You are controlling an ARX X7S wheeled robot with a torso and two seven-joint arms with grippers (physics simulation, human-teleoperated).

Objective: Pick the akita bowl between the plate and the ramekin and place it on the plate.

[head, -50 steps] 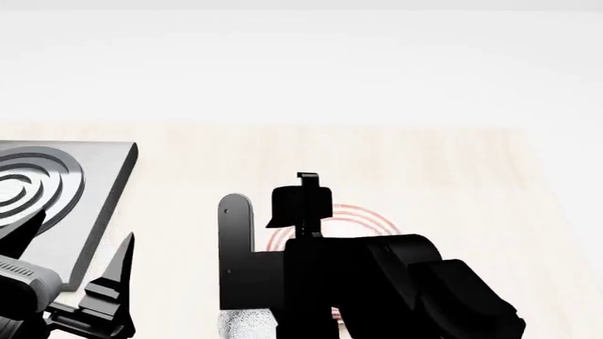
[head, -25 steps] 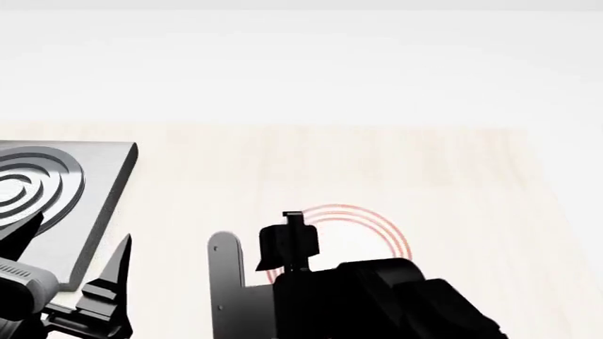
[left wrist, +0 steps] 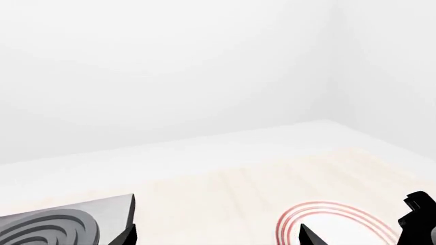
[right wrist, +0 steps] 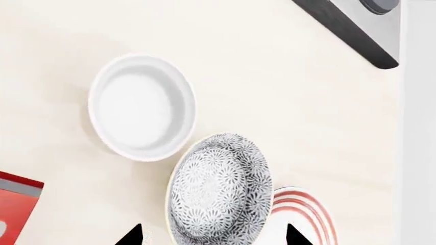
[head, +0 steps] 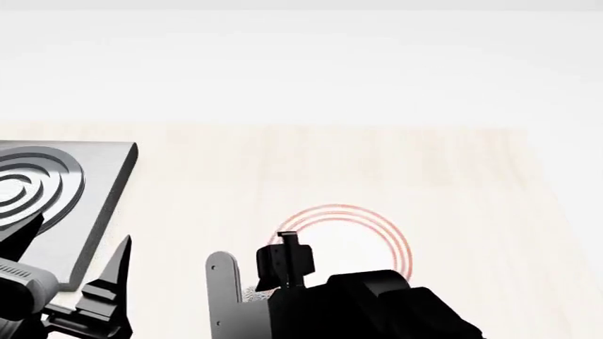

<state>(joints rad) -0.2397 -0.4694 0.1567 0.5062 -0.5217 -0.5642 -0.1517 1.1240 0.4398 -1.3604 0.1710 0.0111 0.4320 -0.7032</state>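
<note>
In the right wrist view the akita bowl [right wrist: 218, 189], with its grey-and-white speckled pattern, lies between the white ramekin [right wrist: 142, 107] and the red-ringed plate [right wrist: 307, 217]. It overlaps the rims of both. My right gripper [right wrist: 212, 237] is open, one fingertip on either side of the bowl. In the head view the right arm [head: 368, 307] hides nearly all of the bowl, and the plate [head: 363, 233] shows beyond it. My left gripper [left wrist: 218, 240] is open and holds nothing, off to the left near the stove.
A grey stove block with ringed burners [head: 56, 187] sits at the left on the pale wooden table [head: 452, 183]; its corner [right wrist: 354, 25] shows in the right wrist view. A red box [right wrist: 17, 206] lies beyond the ramekin.
In the head view the right arm has dropped lower and drawn back, so more of the plate now shows. The left arm has not moved.
</note>
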